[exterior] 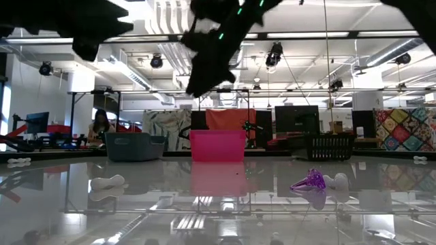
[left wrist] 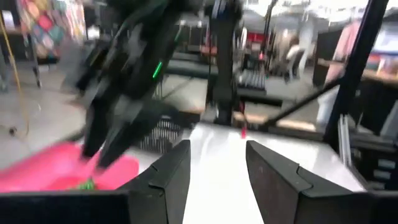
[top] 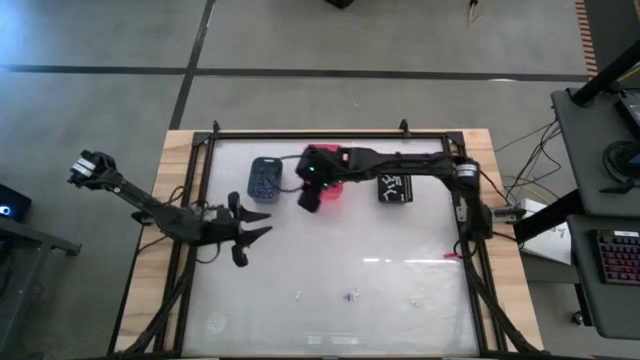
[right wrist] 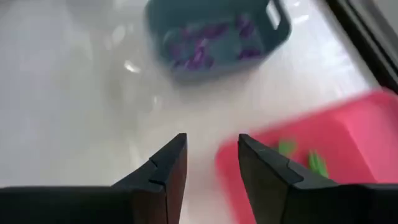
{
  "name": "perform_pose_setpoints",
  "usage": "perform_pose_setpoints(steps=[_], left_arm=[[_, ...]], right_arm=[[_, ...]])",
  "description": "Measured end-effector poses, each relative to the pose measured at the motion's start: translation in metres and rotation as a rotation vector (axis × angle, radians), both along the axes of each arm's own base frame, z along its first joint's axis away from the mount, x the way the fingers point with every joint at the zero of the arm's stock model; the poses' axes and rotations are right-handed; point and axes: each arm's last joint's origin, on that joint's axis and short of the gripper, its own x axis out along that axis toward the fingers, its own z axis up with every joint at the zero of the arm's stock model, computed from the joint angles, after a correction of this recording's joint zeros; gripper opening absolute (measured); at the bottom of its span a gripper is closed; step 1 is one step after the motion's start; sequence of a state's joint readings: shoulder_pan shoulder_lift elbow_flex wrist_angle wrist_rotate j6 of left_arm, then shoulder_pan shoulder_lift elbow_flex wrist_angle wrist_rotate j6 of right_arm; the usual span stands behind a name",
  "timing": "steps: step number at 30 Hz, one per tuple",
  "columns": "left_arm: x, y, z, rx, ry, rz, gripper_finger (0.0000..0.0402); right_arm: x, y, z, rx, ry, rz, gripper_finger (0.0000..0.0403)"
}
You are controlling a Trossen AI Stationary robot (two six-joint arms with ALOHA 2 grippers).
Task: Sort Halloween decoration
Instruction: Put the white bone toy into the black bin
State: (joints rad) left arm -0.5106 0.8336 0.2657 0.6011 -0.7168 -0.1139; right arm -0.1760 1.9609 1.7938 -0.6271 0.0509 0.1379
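The right gripper [top: 311, 196] hangs over the near-left edge of the pink bin [top: 333, 187]; its body hides much of that bin from above; its fingers [right wrist: 166, 171] stand apart with nothing between them. The left gripper [top: 258, 222] is moving at the left side of the table [top: 400, 290], released and empty, its fingers [left wrist: 171, 171] parted. In the low view both arms are cut off at the top and show only as dark shapes.

Sorted decorations: purple trinkets [right wrist: 199, 53] lie in the blue-grey bin [top: 265, 177]; green trinkets [right wrist: 305, 155] lie in the pink bin; both groups are blurred, so no count is possible. The contents of the black bin [top: 396, 187] cannot be made out.

Unsorted decorations lie well apart along the near part of the table: a white piece [top: 298, 295], a purple piece [top: 351, 295] and another white piece [top: 415, 299]; shapes are too small to tell from above. The low view shows a purple trinket [exterior: 310, 181] touching a white one [exterior: 337, 182], and a white piece [exterior: 107, 182] at the left.
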Motion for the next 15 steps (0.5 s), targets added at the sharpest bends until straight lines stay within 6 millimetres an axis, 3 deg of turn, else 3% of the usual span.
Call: perform_pose_setpoints(steps=[5,15], left_arm=[[0.007,-0.005,-0.02,-0.042,0.124,-0.053,0.0139],[0.023,-0.022,-0.056,-0.134,0.305,-0.208,0.0139]], right_arm=[[-0.028,0.042,0.03,0.02,0.034,0.065,0.0128],[-0.068,0.124,0.048,0.046,0.018,0.205,0.0128]])
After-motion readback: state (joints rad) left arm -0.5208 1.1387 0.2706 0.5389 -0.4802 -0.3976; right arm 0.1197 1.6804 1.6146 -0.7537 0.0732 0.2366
